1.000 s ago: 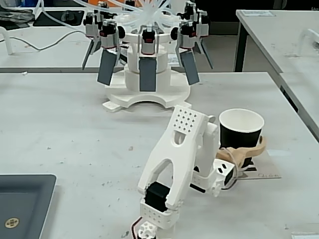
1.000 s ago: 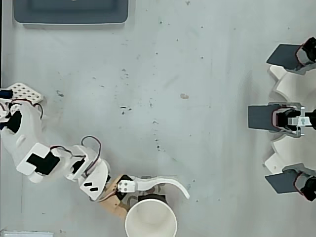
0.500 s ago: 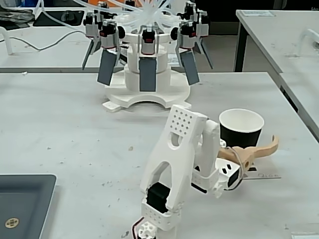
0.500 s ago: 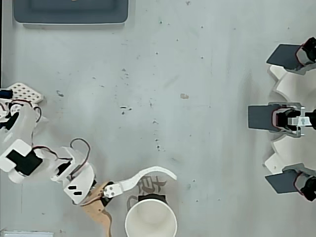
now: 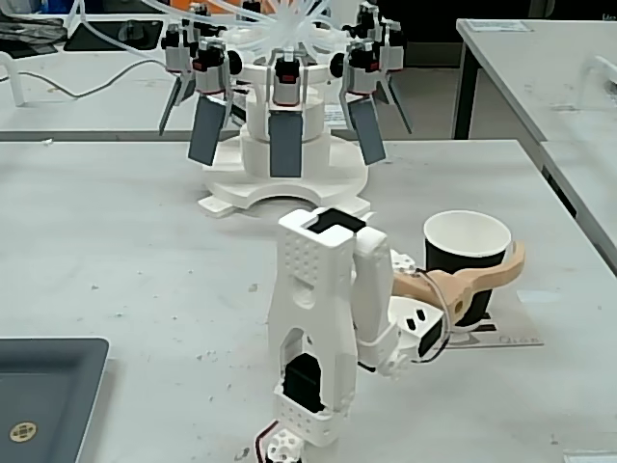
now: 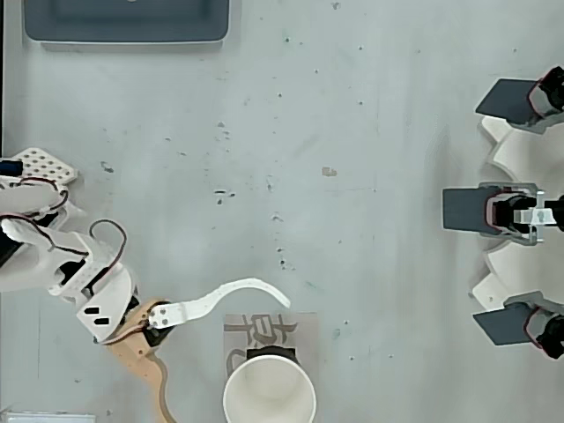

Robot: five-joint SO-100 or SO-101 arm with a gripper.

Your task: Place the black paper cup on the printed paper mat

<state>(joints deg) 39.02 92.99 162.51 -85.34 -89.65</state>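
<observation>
The black paper cup stands upright on the printed paper mat at the right of the fixed view. From overhead, the cup shows its white inside and covers the lower part of the mat. My gripper is open wide beside the cup. Its wooden finger crosses in front of the cup's wall in the fixed view. In the overhead view the gripper has its white curved finger just beyond the mat's far edge, and the wooden finger runs off the bottom edge.
A dark grey tray lies at the near left, also at the top of the overhead view. A white fixture with several dark paddles stands at the far side. The table's edge is close to the right of the cup.
</observation>
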